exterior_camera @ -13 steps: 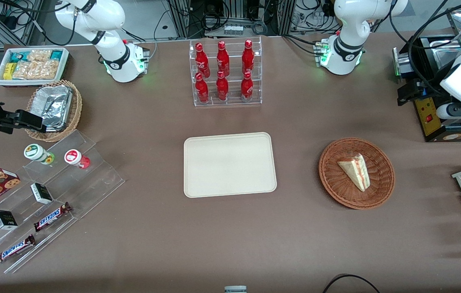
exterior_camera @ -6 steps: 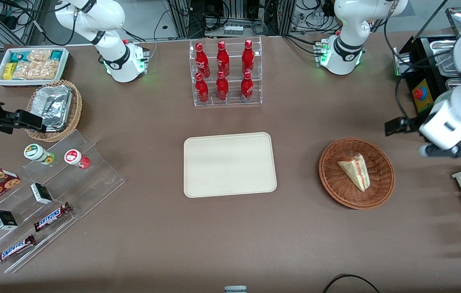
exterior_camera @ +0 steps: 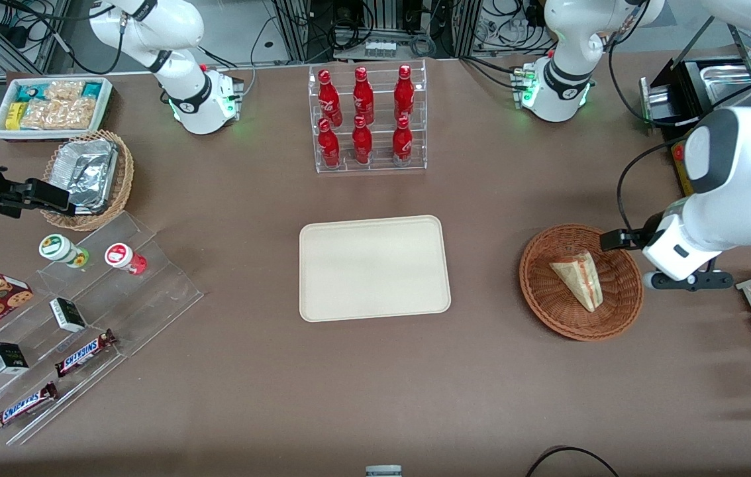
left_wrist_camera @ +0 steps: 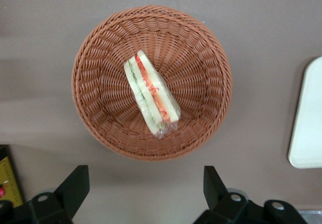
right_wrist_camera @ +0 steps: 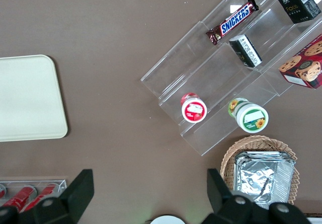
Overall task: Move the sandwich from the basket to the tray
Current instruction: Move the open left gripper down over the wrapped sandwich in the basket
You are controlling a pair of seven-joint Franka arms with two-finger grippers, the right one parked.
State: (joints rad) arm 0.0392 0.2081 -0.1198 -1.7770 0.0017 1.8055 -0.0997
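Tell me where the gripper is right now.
The gripper hangs open above the basket at the working arm's end of the table; the sandwich lies inside, not yet gripped.

Sandwich [exterior_camera: 578, 279] in basket [exterior_camera: 543, 301] — gripper [left_wrist_camera: 146, 186] above, open.

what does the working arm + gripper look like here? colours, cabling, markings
Left arm: glossy white rounded shells with dark grey joint bands and a round grey cap, black cable looping off the wrist. Its base is white with a black ring and green lights. Gripper, above the basket: matte black, wedge-shaped fingers set wide apart, silver screws.
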